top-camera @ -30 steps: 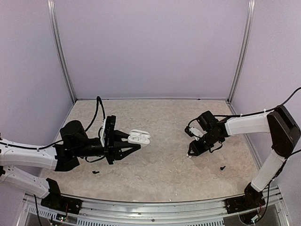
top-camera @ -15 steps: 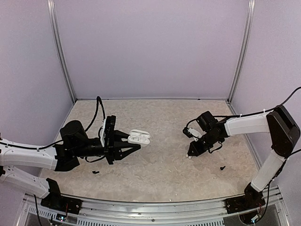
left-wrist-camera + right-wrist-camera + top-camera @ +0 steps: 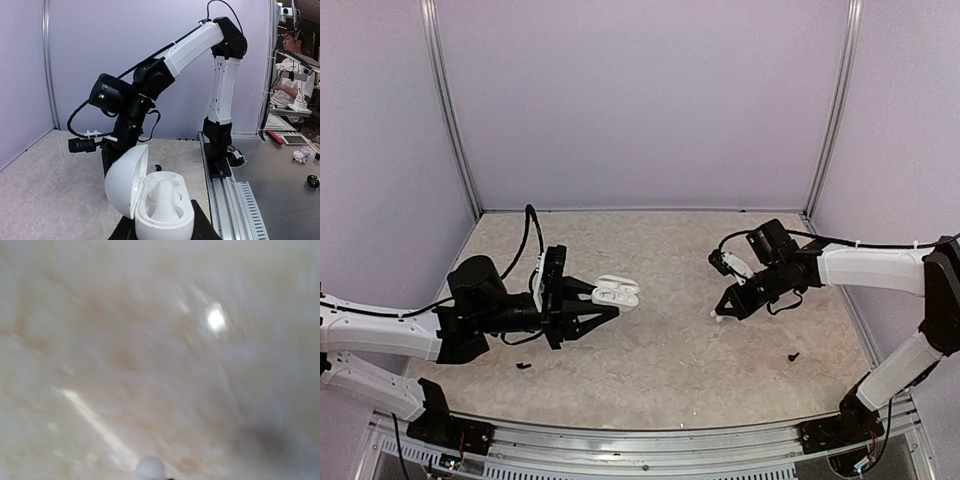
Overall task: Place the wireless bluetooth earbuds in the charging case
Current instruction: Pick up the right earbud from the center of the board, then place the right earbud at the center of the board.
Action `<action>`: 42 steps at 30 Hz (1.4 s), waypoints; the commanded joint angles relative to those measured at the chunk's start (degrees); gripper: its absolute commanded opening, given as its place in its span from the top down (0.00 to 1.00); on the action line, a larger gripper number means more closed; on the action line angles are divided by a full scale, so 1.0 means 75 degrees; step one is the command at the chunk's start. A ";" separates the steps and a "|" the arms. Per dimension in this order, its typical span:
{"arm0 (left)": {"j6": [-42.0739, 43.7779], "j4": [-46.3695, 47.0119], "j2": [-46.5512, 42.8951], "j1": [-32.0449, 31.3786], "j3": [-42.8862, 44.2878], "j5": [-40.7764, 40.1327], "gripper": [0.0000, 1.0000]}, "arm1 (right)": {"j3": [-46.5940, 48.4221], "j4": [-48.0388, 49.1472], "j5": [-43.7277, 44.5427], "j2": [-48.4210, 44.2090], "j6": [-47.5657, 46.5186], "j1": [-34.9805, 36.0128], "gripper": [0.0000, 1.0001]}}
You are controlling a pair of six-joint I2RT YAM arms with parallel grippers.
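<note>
the small white oval plastic charging case (image 3: 162,212) sits with its hinged lid swung open, clamped at its lower half between the fingers of my left gripper (image 3: 603,302). inside its well i see one white rounded form. i cannot tell whether that is a seated bud. well apart to the right, over the speckled beige table (image 3: 660,370), my right gripper (image 3: 723,308) is closed narrowly on a tiny white rounded plastic earbud (image 3: 150,469), pinched at its fingertips.

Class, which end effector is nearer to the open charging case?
Left. The left end effector grips the charging case; the right end effector, holding an earbud, is far across the table.
</note>
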 commanded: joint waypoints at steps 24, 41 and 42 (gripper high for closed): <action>-0.0176 0.0466 -0.0056 0.0117 -0.0013 0.0257 0.88 | 0.2058 0.1342 0.2434 -0.2429 -0.3146 0.4558 1.00; -0.0313 0.0521 -0.0146 0.0140 -0.0086 0.0184 0.88 | 0.1975 0.1303 0.2985 -0.2350 -0.2235 0.4557 1.00; -0.0327 0.0557 -0.0162 0.0143 -0.0120 0.0159 0.88 | 0.1792 0.1270 0.2941 -0.2284 -0.1984 0.4316 1.00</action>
